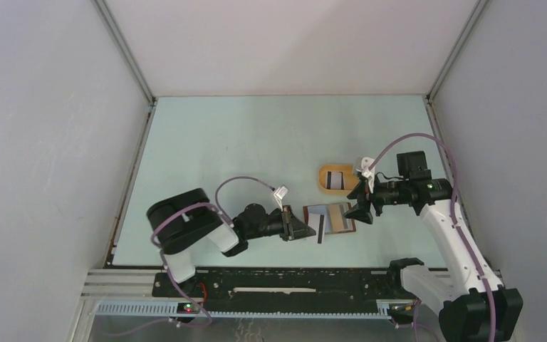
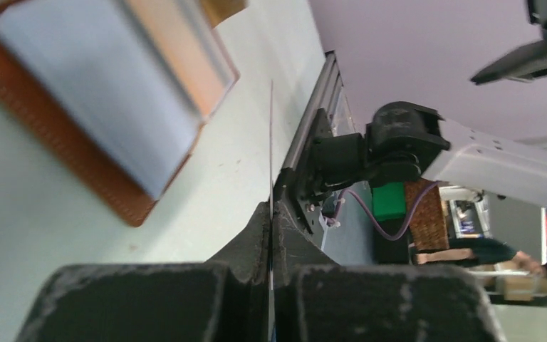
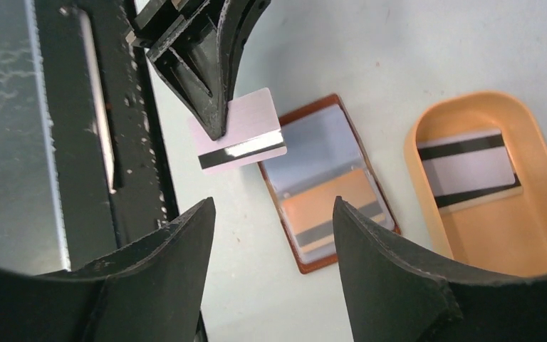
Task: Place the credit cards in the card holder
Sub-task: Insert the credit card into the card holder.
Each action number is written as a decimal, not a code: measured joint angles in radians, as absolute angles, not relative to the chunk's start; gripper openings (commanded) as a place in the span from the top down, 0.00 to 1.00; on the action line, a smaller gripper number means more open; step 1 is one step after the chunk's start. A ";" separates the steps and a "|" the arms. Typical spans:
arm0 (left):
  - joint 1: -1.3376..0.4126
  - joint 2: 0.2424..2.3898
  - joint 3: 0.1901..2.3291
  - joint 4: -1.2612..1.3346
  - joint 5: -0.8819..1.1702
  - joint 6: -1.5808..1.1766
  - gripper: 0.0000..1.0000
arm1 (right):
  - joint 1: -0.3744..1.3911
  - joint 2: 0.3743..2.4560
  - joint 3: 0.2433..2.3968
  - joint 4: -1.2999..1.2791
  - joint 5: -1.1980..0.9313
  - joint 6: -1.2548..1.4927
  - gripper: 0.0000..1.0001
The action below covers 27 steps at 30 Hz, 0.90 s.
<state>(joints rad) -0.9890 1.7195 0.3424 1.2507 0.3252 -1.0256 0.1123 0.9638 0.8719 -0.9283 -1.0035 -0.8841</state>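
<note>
Left claw [image 3: 216, 122] is clamped on one striped card [image 3: 246, 139], just beside the near-left corner of the open card holder [image 3: 327, 185], which lies flat on the counter [image 1: 256, 142]. Looks like the insert step. Next: line the card's edge up with a pocket and slide it in. Right claw [image 3: 274, 208] is wide and empty above the holder. It may crowd the approach but could pin the loose holder. Beyond, the orange tray [image 3: 534, 235] holds a second card [image 3: 470, 167].
</note>
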 measured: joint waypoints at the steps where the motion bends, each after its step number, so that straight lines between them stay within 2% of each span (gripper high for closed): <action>1: -0.982 1.771 0.352 1.256 0.333 -1.070 1.00 | 0.119 0.975 0.865 -0.919 -0.979 -0.884 0.35; 5: -0.961 1.857 0.391 1.245 0.358 -1.160 1.00 | 0.163 1.055 0.857 -0.887 -0.885 -0.885 0.41; 14: -0.927 1.859 0.521 1.037 0.421 -1.161 1.00 | 0.231 1.211 0.855 -0.859 -0.741 -0.901 0.60; 27: -0.863 1.879 0.633 0.833 0.547 -1.114 0.99 | 0.312 1.230 0.726 -0.740 -0.524 -1.023 0.57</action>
<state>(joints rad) -0.8631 1.8790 0.6331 0.8330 0.5468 -1.1145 0.3119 1.2297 0.7261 -0.7403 -0.5240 -1.0229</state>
